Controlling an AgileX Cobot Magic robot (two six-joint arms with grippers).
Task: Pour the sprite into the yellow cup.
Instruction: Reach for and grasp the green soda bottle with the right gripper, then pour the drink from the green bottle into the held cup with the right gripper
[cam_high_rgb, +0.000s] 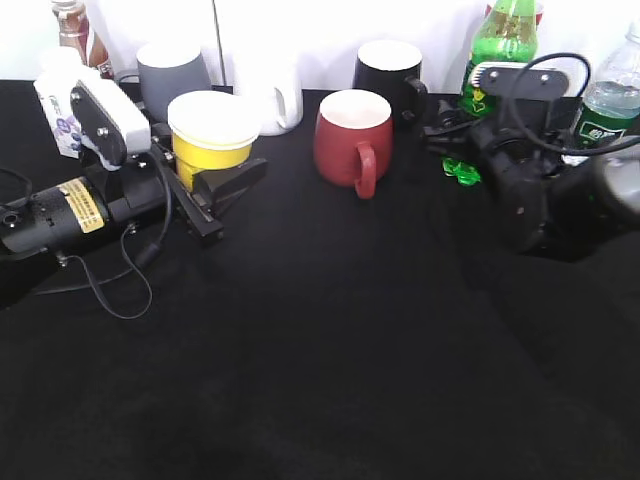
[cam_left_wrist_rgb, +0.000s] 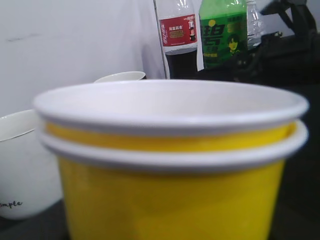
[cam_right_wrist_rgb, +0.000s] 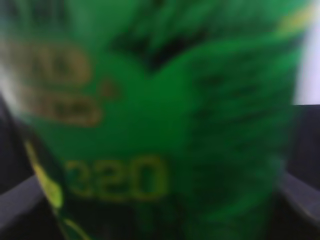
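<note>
The yellow cup (cam_high_rgb: 212, 135) with a white rim is held up over the left of the black table and fills the left wrist view (cam_left_wrist_rgb: 170, 200). My left gripper (cam_high_rgb: 222, 178) is raised with its black jaws on both sides of the cup's lower part, closed on it. The sprite (cam_high_rgb: 503, 38), a green bottle, stands upright at the back right, and its label fills the right wrist view (cam_right_wrist_rgb: 165, 130). It also shows far off in the left wrist view (cam_left_wrist_rgb: 223, 32). My right gripper (cam_high_rgb: 462, 140) is still open around it, with grey fingers at both sides.
A red mug (cam_high_rgb: 350, 135) stands mid-table between the two arms. Behind it are a black mug (cam_high_rgb: 388, 65), a white mug (cam_high_rgb: 275, 95) and a grey cup (cam_high_rgb: 172, 68). A clear water bottle (cam_high_rgb: 610, 95) stands at the far right. A white carton (cam_high_rgb: 58, 105) and a brown bottle (cam_high_rgb: 75, 30) stand at the back left.
</note>
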